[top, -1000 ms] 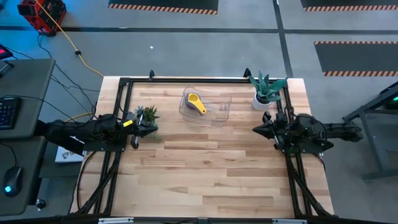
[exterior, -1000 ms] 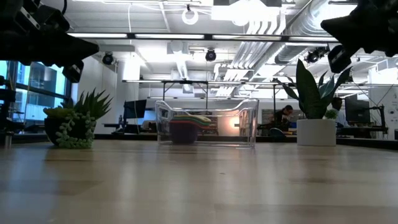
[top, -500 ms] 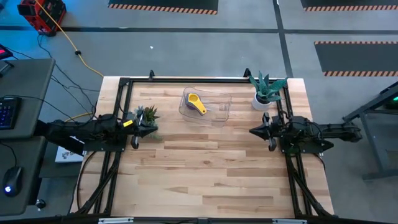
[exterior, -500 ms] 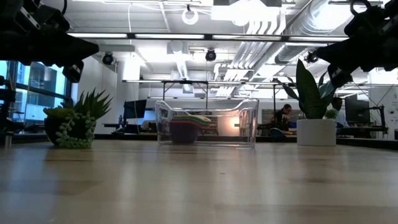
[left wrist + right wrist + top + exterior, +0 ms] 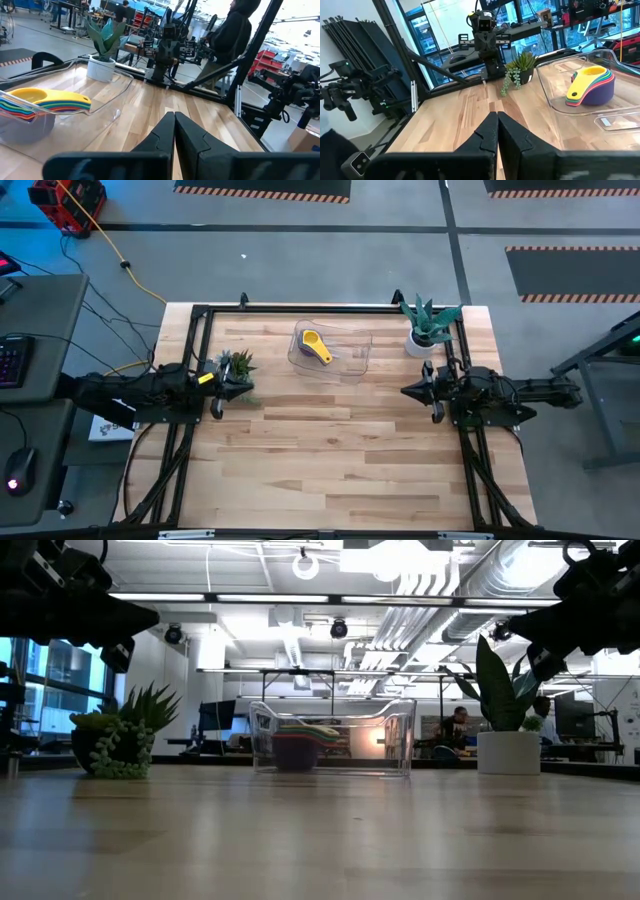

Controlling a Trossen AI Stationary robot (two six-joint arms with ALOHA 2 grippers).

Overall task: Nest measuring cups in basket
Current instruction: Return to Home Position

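The clear plastic basket (image 5: 330,350) stands on its base near the table's far edge. Inside it the measuring cups (image 5: 316,346) sit nested in one stack, the yellow one on top, coloured rims under it (image 5: 35,102) (image 5: 590,87) (image 5: 297,748). My left gripper (image 5: 248,385) hangs shut above the table's left side, beside the small plant, to the left of the basket. My right gripper (image 5: 405,391) hangs shut above the right side, to the right of the basket and nearer the table's near edge. Both fingertip pairs meet in the wrist views (image 5: 174,120) (image 5: 497,119).
A small spiky plant in a dark pot (image 5: 236,366) stands at the left, close to my left gripper. A taller plant in a white pot (image 5: 428,325) stands at the far right corner. Bare wood lies across the table's middle and near half (image 5: 330,460). A person stands beyond the table (image 5: 240,35).
My right gripper has moved a little toward the table's left and come lower in the low view, then kept still over the last half second. The basket and the cups have stayed where they were.
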